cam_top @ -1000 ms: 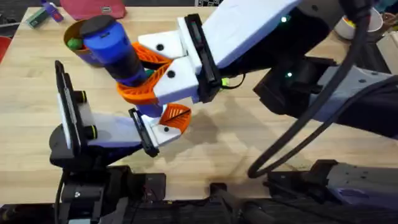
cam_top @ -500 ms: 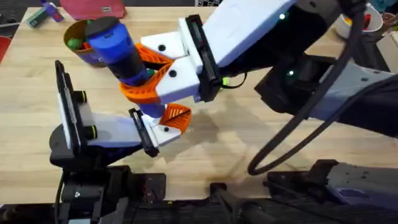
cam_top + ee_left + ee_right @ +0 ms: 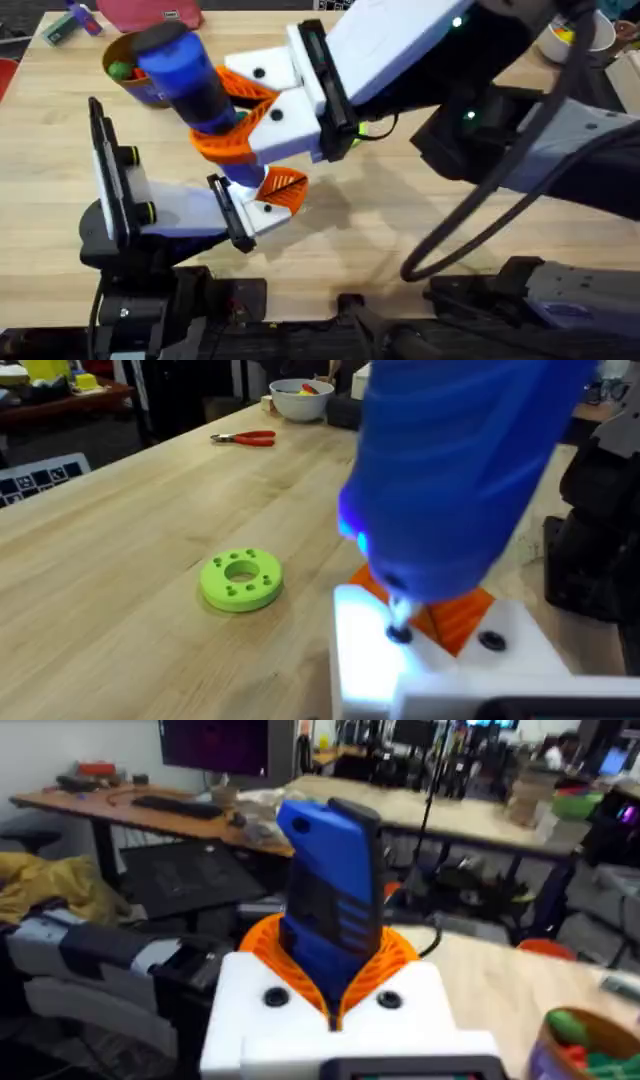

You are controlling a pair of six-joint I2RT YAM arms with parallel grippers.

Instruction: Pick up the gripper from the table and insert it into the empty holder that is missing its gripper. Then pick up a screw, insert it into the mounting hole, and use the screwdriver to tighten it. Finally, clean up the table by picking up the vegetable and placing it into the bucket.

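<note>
The right gripper (image 3: pixel 235 120) reaches across from the upper right toward the middle left of the tabletop (image 3: pixel 380 230), and its two orange-padded fingers are clamped around the blue screwdriver (image 3: pixel 185 75), which stands nearly upright and leans a little toward the far left. In the right wrist view the screwdriver (image 3: pixel 330 920) rises between the orange pads, with the white finger bases and their black dots on either side of it. Just below, nearer the arm bases, the left gripper (image 3: pixel 265 200) lies low over the tabletop, its white block carrying the small orange wedge (image 3: pixel 283 187); whether its fingers are apart or together cannot be told. In the left wrist view the screwdriver's thin metal tip (image 3: pixel 398 622) points down onto the white holder (image 3: pixel 440 660), meeting a small dark screw head there, with the orange wedge just behind it and a black dot beside it; a blue light glows on the tool's body. The bucket (image 3: pixel 135 70) stands at the far left of the tabletop, behind the screwdriver, with something green (image 3: pixel 120 70) inside it. A bright green disc with holes (image 3: pixel 241 580) lies flat on the wood, well apart from the holder, and red-handled pliers (image 3: pixel 245 438) and a white bowl (image 3: pixel 301 398) sit farther off.
</note>
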